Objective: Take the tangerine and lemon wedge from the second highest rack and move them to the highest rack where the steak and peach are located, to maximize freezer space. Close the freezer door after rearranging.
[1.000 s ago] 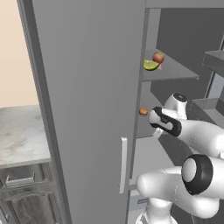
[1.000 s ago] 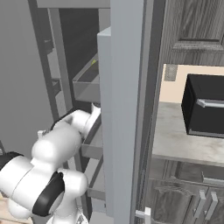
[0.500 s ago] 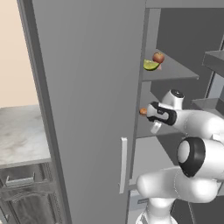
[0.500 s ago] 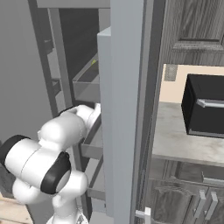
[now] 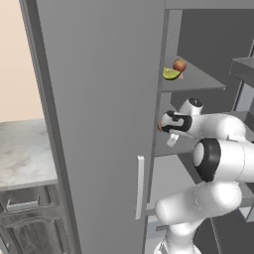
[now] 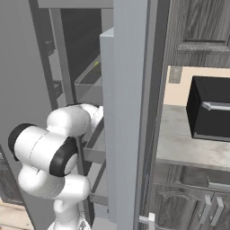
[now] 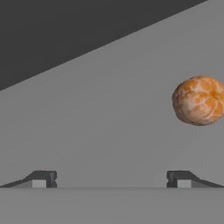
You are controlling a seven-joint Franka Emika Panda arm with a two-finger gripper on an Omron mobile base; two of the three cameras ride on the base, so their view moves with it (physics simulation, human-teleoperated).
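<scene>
**a:** left base view, freezer's standing open. the freezer door is the big grey slab up front with the pale bar handle low on it, so i'll place everything off that door. just past its right edge, high up, the highest rack has the lemon wedge at the front corner nearest the door, and the peach right behind it, touching or close to it. can't make out the steak from this angle.

**b:** and the rack under that one?

**a:** the second highest rack is where the arm is reaching in. there's a sliver of orange right at the door's edge, tucked beside the hand, and that's the tangerine. hand view shows it way better: the tangerine sits on the plain grey rack floor, up and off to the right of the fingertips.

**b:** gripper got it yet?

**a:** nope. gripper has its jaws spread wide apart, one fingertip far left and the other far right, nothing between them but bare rack. the tangerine is ahead of the right tip and apart from it, not touching. in the left base view the gripper is level with that rack, just beside the door edge.

**b:** right base view any use?

**a:** not much, door's inner side with its bins, and the arm's elbow in front.
</scene>
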